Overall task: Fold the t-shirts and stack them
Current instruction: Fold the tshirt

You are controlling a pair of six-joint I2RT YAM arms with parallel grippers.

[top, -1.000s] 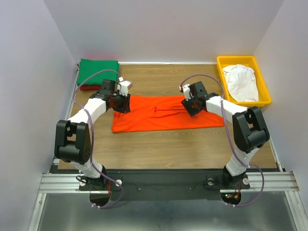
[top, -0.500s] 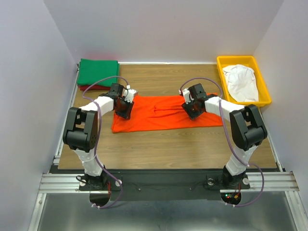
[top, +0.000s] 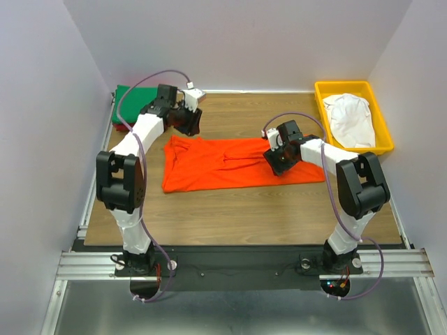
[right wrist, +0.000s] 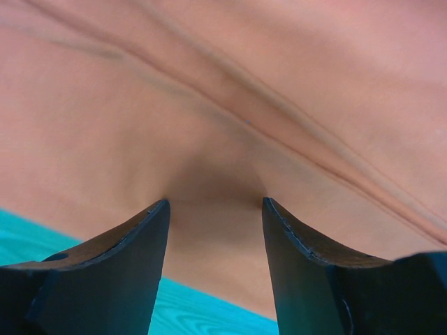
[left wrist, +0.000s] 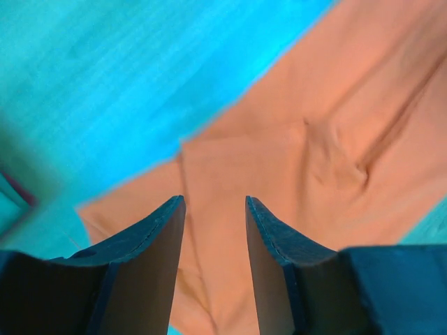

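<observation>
A bright orange t-shirt (top: 230,164) lies flat in a long band across the middle of the table. My left gripper (top: 191,123) hangs open above the shirt's far left corner; in the left wrist view the orange t-shirt (left wrist: 293,139) shows below the left gripper (left wrist: 214,201), with nothing between the fingers. My right gripper (top: 275,163) is open, and its tips rest on the orange t-shirt (right wrist: 230,91) near its right part, as the right gripper (right wrist: 215,202) shows. A folded green t-shirt (top: 133,98) lies on a dark red t-shirt (top: 120,127) at the back left. A white t-shirt (top: 349,115) is bunched in the tray.
The yellow plastic tray (top: 341,86) stands at the back right corner, against the right wall. The left arm reaches over the green and dark red pile and hides part of it. Bare wooden table (top: 244,216) lies in front of the orange shirt.
My left gripper has let go of the shirt's left end, risen and moved towards the back, opening wider. The right gripper has opened a little and stayed in place.
</observation>
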